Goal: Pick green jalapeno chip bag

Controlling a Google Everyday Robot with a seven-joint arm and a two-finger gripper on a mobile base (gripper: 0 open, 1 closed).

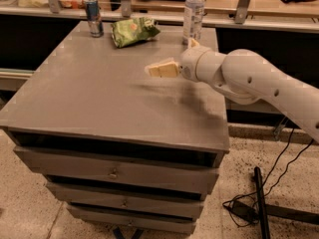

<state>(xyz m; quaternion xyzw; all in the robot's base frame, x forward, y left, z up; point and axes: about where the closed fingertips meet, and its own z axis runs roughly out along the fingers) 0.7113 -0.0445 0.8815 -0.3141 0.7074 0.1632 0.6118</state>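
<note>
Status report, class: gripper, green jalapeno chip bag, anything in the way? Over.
Gripper above cabinet top, short of green jalapeno chip bag. Bag untouched at far edge, between drink can and water bottle. Nothing between gripper and bag.

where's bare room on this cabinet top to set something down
The whole front and left of the cabinet top is bare, up to the gripper hovering mid-right. Crowded along the back edge: can, green jalapeno chip bag, water bottle.

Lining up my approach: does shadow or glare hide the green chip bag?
Camera view: no; the green jalapeno chip bag sits evenly lit at the far edge of the table; the gripper, above mid-table, throws a soft shadow only beneath itself, short of the bag.
</note>
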